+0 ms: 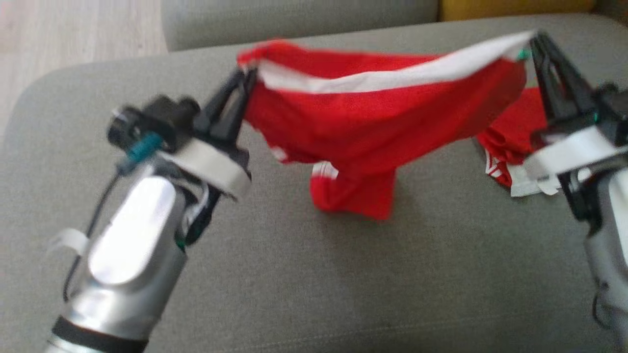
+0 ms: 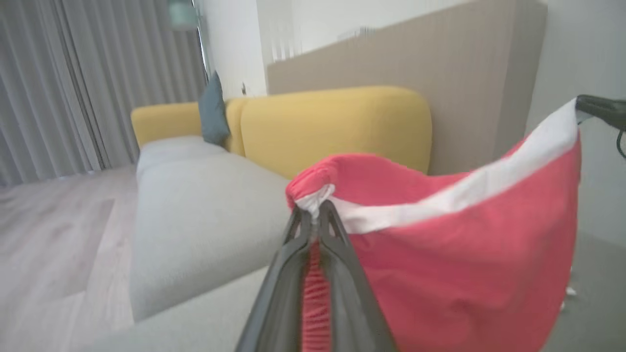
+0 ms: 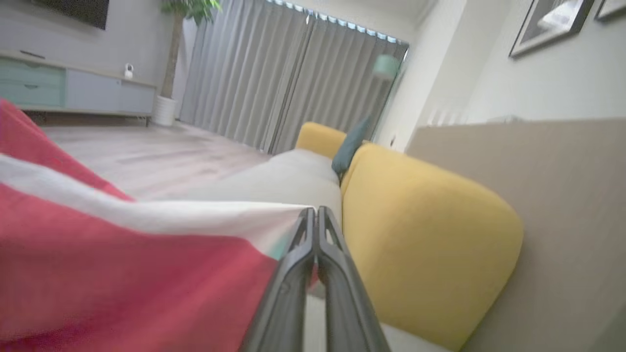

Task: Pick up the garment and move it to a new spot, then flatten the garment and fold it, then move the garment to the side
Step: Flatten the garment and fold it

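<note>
The garment (image 1: 373, 113) is red with a white band along its top edge. It hangs stretched between my two grippers above the grey sofa seat (image 1: 294, 274), and its lower folds touch the cushion. My left gripper (image 1: 245, 78) is shut on the garment's left end; in the left wrist view the red cloth (image 2: 440, 274) is bunched between the left gripper (image 2: 315, 212) tips. My right gripper (image 1: 535, 41) is shut on the white band at the right end, and in the right wrist view the garment (image 3: 122, 264) spreads left from the right gripper (image 3: 317, 215).
More red and white cloth (image 1: 510, 147) lies on the seat under my right arm. A yellow backrest (image 3: 420, 234) with a dark teal cushion (image 3: 349, 146) runs along the sofa's far side. Wooden floor (image 1: 59, 34) lies beyond the seat's left end.
</note>
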`<state>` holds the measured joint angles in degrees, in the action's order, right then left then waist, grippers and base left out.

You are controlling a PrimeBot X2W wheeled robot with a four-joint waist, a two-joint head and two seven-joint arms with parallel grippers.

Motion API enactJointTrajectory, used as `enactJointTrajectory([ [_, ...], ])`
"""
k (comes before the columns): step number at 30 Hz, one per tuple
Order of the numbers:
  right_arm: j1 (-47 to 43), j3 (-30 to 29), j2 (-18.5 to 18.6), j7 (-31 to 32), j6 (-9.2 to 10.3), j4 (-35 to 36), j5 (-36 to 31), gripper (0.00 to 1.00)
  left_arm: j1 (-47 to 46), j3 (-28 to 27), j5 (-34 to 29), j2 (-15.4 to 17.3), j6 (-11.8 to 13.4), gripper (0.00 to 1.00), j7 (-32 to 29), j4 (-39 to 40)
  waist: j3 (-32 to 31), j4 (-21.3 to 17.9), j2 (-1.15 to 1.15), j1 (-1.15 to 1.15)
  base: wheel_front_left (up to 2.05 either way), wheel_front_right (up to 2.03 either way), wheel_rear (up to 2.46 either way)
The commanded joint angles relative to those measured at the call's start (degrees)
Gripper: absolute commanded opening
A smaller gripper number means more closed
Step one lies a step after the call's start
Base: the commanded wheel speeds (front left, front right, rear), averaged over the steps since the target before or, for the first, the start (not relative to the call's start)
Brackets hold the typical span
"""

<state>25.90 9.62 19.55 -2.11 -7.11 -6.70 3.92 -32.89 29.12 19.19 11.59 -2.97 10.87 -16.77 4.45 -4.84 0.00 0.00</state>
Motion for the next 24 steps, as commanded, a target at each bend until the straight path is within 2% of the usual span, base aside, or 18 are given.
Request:
enactJointTrajectory([
  [1, 2.3, 1.0, 1.2, -0.7, -0.37, 2.2, -0.5, 0.00, -3.5, -2.8, 0.2, 1.8, 0.5, 0.00, -0.3, 2.9, -1.4, -0.1, 0.00, 0.00, 0.00, 0.00, 0.00],
  [5, 6.5, 2.3, 0.9, -1.5, -0.37, 2.5, -0.5, 0.00, -4.6, -5.4, 1.5, 2.5, 2.8, 0.00, -2.8, 8.7, -3.7, -0.4, 0.00, 0.00, 0.00, 0.00, 0.00],
  [9, 6.8, 3.1, 0.4, -1.1, -0.37, 3.5, -0.4, 0.00, -3.3, -6.9, 2.0, 3.9, 4.9, 0.00, -5.2, 13.4, -4.9, -0.7, 0.00, 0.00, 0.00, 0.00, 0.00],
  [14, 2.2, 3.6, 1.3, 0.9, -0.37, 6.3, 0.4, 0.00, 1.9, -7.6, 3.2, 5.9, 6.5, 0.00, -8.7, 19.3, -5.5, -0.8, 0.00, 0.00, 0.00, 0.00, 0.00],
  [19, -4.0, 1.2, 1.9, 3.5, -0.37, 12.4, 0.5, 0.00, 7.8, -8.5, 4.3, 9.1, 7.6, 0.00, -12.5, 26.7, -5.7, -0.7, 0.00, 0.00, 0.00, 0.00, 0.00],
  [24, -6.6, 0.0, 2.3, 6.5, -0.37, 17.3, 0.3, 0.00, 8.5, -9.9, 4.9, 11.8, 8.2, 0.00, -16.2, 32.2, -4.9, -0.7, 0.00, 0.00, 0.00, 0.00, 0.00],
])
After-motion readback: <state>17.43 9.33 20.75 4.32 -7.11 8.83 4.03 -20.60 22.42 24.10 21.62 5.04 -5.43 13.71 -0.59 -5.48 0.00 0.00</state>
